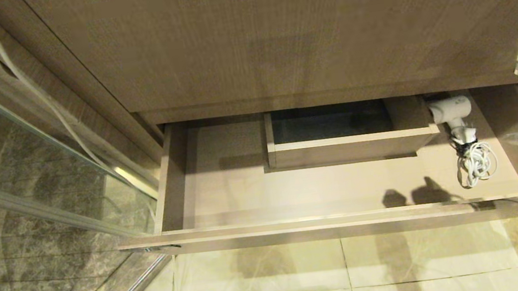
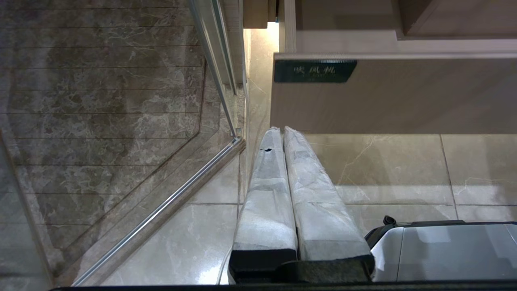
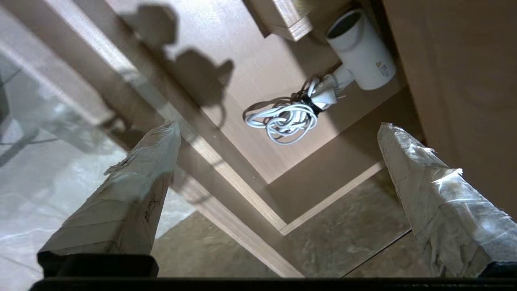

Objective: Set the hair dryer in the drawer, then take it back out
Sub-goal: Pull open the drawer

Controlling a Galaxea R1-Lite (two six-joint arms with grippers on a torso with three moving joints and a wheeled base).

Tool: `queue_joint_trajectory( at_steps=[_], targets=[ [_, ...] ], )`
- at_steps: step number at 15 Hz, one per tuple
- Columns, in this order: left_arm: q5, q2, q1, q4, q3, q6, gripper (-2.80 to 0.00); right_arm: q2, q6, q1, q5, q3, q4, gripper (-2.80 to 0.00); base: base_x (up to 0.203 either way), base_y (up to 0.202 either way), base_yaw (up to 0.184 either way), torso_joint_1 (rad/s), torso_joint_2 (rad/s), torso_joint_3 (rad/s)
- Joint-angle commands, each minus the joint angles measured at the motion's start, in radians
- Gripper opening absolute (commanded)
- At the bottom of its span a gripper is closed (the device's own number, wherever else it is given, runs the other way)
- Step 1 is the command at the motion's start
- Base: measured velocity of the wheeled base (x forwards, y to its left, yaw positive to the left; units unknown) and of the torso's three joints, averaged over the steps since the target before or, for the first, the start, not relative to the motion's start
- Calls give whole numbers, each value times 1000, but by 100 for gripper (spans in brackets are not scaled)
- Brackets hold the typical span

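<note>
The drawer point(image 1: 347, 217) stands pulled out, its pale inside showing. The white hair dryer point(image 1: 450, 108) lies at its back right corner, with its coiled white cord point(image 1: 476, 163) trailing toward the front. In the right wrist view the hair dryer point(image 3: 363, 56) and cord point(image 3: 284, 119) lie beyond the drawer's front right corner point(image 3: 226, 169). My right gripper point(image 3: 278, 126) hovers open above that corner, holding nothing and well clear of the dryer. My left gripper point(image 2: 281, 130) hangs shut and empty below the drawer front point(image 2: 396, 101), beside its dark label point(image 2: 315, 71).
A boxed cut-out point(image 1: 338, 148) rises from the drawer's back middle. A tall wood-grain panel point(image 1: 274, 30) overhangs the drawer's back. A glass shower door point(image 1: 18, 160) stands to the left. The floor is tiled point(image 1: 304, 268). My own base point(image 2: 444, 250) sits near the left gripper.
</note>
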Motion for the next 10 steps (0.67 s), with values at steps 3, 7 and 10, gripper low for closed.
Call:
queue_joint_trajectory(
  at_steps=[3,7,10],
  targets=[
    [0,0,0,0,0,0,-280,32,-10,-28,-19,-35,12,0,0,0,0,0,0,0],
    [0,0,0,0,0,0,-280,86,69,-46,-65,-104,67,0,0,0,0,0,0,0],
    [0,0,0,0,0,0,-280,116,105,-52,-65,-120,56,0,0,0,0,0,0,0]
  ],
)
